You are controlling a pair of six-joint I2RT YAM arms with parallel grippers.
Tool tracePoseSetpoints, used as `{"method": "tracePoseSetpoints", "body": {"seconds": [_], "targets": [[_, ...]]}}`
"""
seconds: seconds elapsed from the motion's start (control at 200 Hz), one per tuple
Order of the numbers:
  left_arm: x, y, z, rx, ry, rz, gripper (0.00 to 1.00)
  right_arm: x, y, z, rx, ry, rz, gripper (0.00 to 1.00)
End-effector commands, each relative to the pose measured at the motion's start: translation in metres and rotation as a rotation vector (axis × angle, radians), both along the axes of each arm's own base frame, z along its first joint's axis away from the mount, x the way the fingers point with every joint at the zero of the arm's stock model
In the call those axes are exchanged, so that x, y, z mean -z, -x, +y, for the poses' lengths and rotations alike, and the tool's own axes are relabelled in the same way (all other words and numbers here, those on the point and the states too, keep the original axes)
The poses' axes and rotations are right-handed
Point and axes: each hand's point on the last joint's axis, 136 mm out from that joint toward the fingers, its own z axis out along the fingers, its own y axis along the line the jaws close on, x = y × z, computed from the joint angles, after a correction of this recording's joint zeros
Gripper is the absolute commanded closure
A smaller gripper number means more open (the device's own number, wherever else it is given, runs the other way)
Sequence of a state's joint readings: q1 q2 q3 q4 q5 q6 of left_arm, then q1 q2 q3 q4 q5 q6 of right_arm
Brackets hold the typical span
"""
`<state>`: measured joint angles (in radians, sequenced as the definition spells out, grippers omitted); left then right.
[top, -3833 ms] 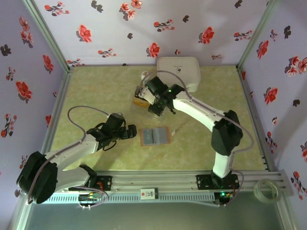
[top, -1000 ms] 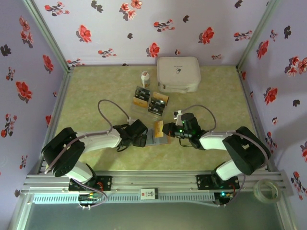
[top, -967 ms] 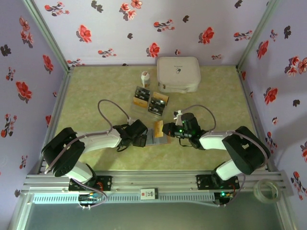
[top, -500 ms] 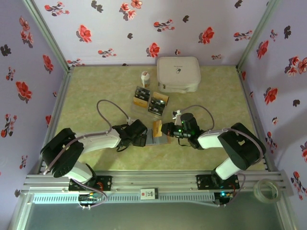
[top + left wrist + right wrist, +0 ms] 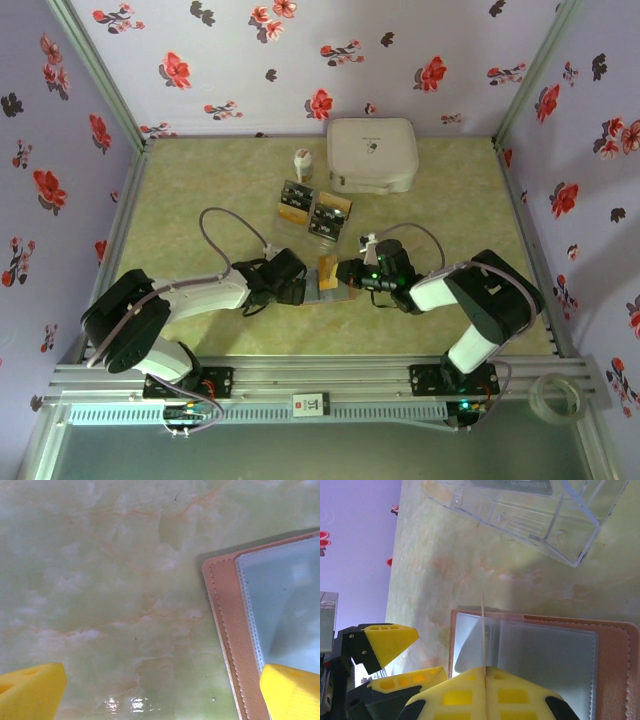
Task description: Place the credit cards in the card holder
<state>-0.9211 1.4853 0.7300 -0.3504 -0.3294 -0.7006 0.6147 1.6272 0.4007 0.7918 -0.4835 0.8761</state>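
Held card: a thin gold-orange rectangular credit card (image 5: 327,268) stands on edge between the two arms, near the front middle of the table. To the right wrist camera it shows edge-on as a pale sliver (image 5: 483,630).
Card holder: a flat, square, reddish-brown leather-like card holder (image 5: 336,290) lies open on the table beneath the card. Its grey-silver inside with clear pockets faces up.
Card against holder: the card hangs over the grey inside, close to the seam between two pockets. Whether its edge touches a pocket cannot be told.
Right gripper: the right gripper (image 5: 485,670) is pinched tight on the card, one yellow finger flat against each face.
Left gripper: the left gripper (image 5: 160,700) has its jaws spread wide and grips nothing. It sits low at the holder's left edge, with one yellow fingertip (image 5: 292,692) over the holder's corner and the other over bare table.
Remaining cards: several black and gold cards (image 5: 329,216) lie in two stacks farther back in a clear plastic tray (image 5: 555,530), apart from the holder.
Bottle: a small white bottle (image 5: 302,163) stands just behind the tray.
Case: a big white rounded case (image 5: 372,155) sits beside the bottle at the back.
Table: a pale green marbled surface (image 5: 200,190).
Walls: lilac panels printed with red flowers (image 5: 200,60).
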Motion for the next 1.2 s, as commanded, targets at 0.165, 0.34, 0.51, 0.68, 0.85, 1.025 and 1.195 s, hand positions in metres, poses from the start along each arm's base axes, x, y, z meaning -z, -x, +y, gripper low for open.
{"method": "tracePoseSetpoints", "body": {"seconds": [0.165,0.34,0.51,0.68,0.85,1.025,1.195], "targets": [[-0.011,-0.014,0.005,-0.028,-0.014,-0.048,0.00,-0.001,0.001,0.000,-0.001,-0.028,-0.001,1.00],[-0.013,-0.020,0.004,-0.031,-0.011,-0.056,0.00,-0.003,0.001,0.000,-0.001,-0.031,-0.005,1.00],[-0.019,-0.024,-0.002,-0.021,0.014,-0.073,0.00,-0.003,0.001,-0.001,-0.001,-0.030,-0.005,1.00],[-0.019,-0.026,-0.008,-0.010,0.026,-0.075,0.00,-0.002,0.001,0.000,0.000,-0.031,-0.004,1.00],[-0.013,-0.027,-0.010,-0.006,0.022,-0.064,0.00,-0.003,0.002,-0.001,-0.001,-0.031,-0.005,1.00],[-0.007,-0.024,-0.009,-0.006,0.018,-0.051,0.00,-0.004,0.002,-0.001,0.001,-0.033,-0.006,1.00],[-0.002,-0.019,-0.003,-0.016,0.012,-0.038,0.00,-0.007,0.001,0.000,0.002,-0.039,-0.012,1.00]]}}
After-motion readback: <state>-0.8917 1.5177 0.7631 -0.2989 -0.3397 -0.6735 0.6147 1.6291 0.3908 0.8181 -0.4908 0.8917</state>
